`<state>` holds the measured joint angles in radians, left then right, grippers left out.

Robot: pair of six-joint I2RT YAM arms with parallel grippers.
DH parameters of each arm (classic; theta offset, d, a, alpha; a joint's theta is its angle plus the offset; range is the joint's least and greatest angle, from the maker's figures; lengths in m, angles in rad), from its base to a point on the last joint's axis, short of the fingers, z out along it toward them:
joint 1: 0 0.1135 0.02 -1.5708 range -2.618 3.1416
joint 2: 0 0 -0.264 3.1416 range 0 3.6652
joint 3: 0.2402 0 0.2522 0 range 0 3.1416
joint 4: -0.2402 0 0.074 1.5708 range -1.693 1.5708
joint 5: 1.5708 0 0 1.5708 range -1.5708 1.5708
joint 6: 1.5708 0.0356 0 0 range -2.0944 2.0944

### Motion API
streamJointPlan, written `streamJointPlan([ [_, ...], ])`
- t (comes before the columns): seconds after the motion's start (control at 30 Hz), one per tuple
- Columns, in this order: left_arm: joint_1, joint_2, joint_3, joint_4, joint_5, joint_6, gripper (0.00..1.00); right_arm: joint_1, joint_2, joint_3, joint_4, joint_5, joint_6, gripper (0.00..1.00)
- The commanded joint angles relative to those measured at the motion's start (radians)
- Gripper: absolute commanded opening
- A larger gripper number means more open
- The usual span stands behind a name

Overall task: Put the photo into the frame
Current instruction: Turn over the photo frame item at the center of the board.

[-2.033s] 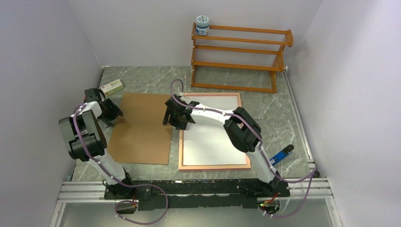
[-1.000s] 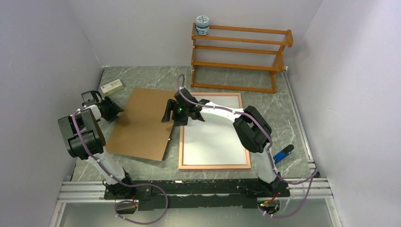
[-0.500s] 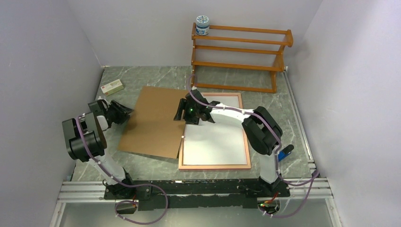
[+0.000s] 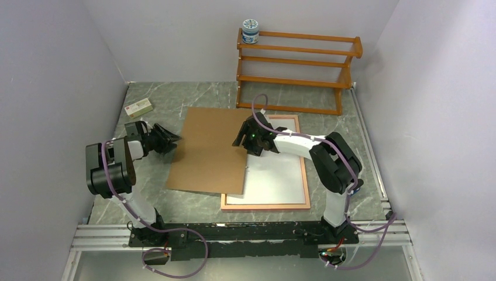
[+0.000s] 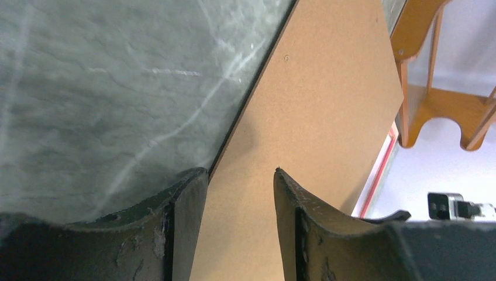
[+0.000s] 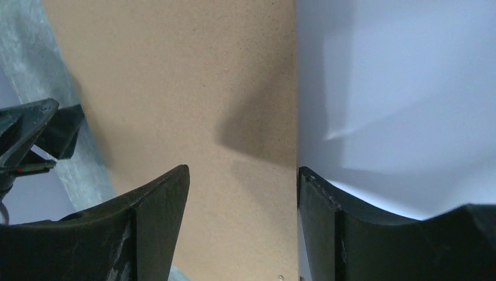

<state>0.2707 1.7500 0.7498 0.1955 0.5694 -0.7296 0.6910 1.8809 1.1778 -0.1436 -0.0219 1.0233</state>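
Nearest, in the lower middle of the top view, the frame [image 4: 266,205] lies flat on the marbled table [image 4: 175,202] with its back up. The photo [image 4: 278,175] already sits inside it, white side up, as suits loading from behind. Over the frame's left rail and a strip of the photo lies the brown fibreboard panel [image 4: 207,155], slightly askew; it is probably the backing, not yet squared over the print. At the panel's left edge, centre left, the left gripper [image 5: 240,173] has its fingers spread astride that edge, pinching nothing. At the panel's right edge the right gripper [image 6: 243,170] is spread too, one finger over board, the other at the edge beside white paper. These placements look meant for sliding rather than lifting. Farther back, upper middle, stands the orange wooden rack [image 4: 292,80], a small jar [image 4: 250,31] on top
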Motion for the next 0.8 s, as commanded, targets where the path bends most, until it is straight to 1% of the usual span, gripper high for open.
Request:
streamJointPlan([
  [0.0,-0.030,0.046,-0.035,-0.258,-0.020,0.022,0.54,-0.017,-0.071,-0.033,0.098,0.010,0.030,0.71],
  [0.13,-0.029,0.054,-0.029,-0.262,-0.022,0.026,0.54,-0.033,-0.063,-0.037,0.117,-0.020,0.024,0.70],
  [0.23,-0.031,0.061,-0.030,-0.259,-0.018,0.029,0.54,-0.042,-0.050,-0.048,0.160,-0.061,0.030,0.69],
  [0.37,-0.031,0.066,-0.028,-0.258,-0.012,0.034,0.55,-0.047,-0.058,-0.080,0.265,-0.138,0.016,0.63],
  [0.43,-0.030,0.063,-0.025,-0.262,-0.009,0.038,0.55,-0.045,-0.085,-0.101,0.334,-0.183,0.009,0.59],
  [0.47,-0.030,0.061,-0.024,-0.261,-0.005,0.038,0.55,-0.048,-0.102,-0.119,0.390,-0.221,0.012,0.59],
  [0.63,-0.031,0.047,-0.029,-0.247,0.021,0.031,0.55,-0.051,-0.202,-0.200,0.561,-0.359,0.084,0.58],
  [0.77,-0.030,0.040,-0.030,-0.246,0.026,0.026,0.55,-0.054,-0.218,-0.222,0.635,-0.432,0.151,0.54],
])
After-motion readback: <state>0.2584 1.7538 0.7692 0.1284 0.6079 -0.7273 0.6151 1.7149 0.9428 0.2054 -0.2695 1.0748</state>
